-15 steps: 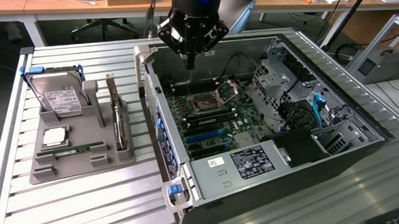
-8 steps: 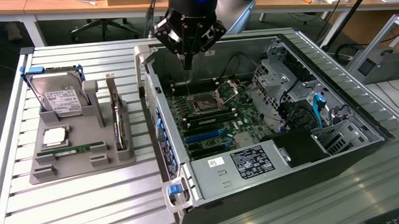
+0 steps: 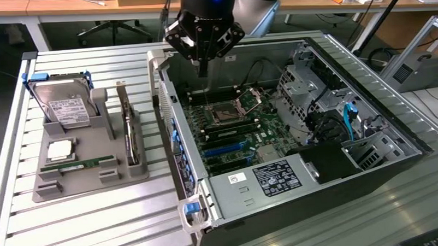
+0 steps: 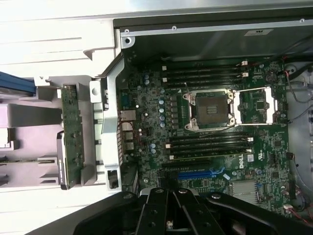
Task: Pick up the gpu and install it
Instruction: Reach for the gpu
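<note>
The gpu (image 3: 132, 134) stands on its edge in a slot of the grey holder (image 3: 90, 179), at the exterior view's left of the open computer case (image 3: 169, 111). In the wrist view the gpu (image 4: 73, 137) shows its green circuit board, with a silver side away from the case. My gripper (image 3: 202, 69) hangs above the far end of the case, over the motherboard (image 3: 230, 128), fingers shut together and holding nothing. It is well apart from the gpu. The gripper's black linkage (image 4: 168, 220) shows over the motherboard (image 4: 210, 147), near a blue card slot (image 4: 198, 174).
On the grey holder also rest a hard drive (image 3: 67, 109) with a white label, a small square chip (image 3: 60, 150) and a narrow green RAM stick (image 3: 78, 165). Drive cages and cables (image 3: 336, 119) crowd the case's right side. The slatted table (image 3: 99, 231) lies around it.
</note>
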`<state>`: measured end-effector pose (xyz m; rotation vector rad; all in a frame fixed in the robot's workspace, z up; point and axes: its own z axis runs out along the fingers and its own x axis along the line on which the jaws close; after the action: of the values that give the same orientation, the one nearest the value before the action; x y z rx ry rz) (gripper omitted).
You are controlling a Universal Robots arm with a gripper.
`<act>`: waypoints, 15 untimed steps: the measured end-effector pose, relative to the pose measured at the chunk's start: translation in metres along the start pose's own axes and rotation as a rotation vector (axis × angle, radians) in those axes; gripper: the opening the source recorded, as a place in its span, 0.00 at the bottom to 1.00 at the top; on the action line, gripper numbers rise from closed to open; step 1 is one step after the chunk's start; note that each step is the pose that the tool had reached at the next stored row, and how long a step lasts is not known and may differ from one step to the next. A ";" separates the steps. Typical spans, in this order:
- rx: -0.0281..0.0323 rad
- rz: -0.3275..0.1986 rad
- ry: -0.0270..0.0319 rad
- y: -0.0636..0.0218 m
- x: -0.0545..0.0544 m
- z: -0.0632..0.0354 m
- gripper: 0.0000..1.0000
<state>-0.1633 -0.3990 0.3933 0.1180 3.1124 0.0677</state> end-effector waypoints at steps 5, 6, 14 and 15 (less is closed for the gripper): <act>0.0000 0.000 -0.0001 -0.0003 0.004 -0.0001 0.11; 0.0000 0.000 0.0000 -0.0003 0.005 -0.0001 0.11; 0.0001 0.000 0.0000 -0.0007 0.010 -0.0003 0.11; 0.0001 0.000 0.0000 -0.0008 0.011 -0.0003 0.11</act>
<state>-0.1746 -0.3989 0.3933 0.1180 3.1124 0.0676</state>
